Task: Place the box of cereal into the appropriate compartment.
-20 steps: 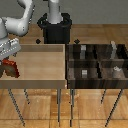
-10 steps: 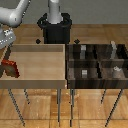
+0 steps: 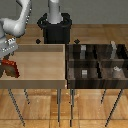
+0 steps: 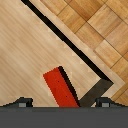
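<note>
The cereal box (image 3: 11, 68) stands at the exterior view's far left, inside the light-wood tray (image 3: 37, 67), with the open claw (image 3: 8, 59) just above it. The dark four-cell bin (image 3: 97, 62) stands right beside the tray on the exterior view's right.

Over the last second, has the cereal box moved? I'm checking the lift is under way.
No. In the exterior view the cereal box, not held in the pincer, has stayed where it was in the light tray, at its left edge.
</note>
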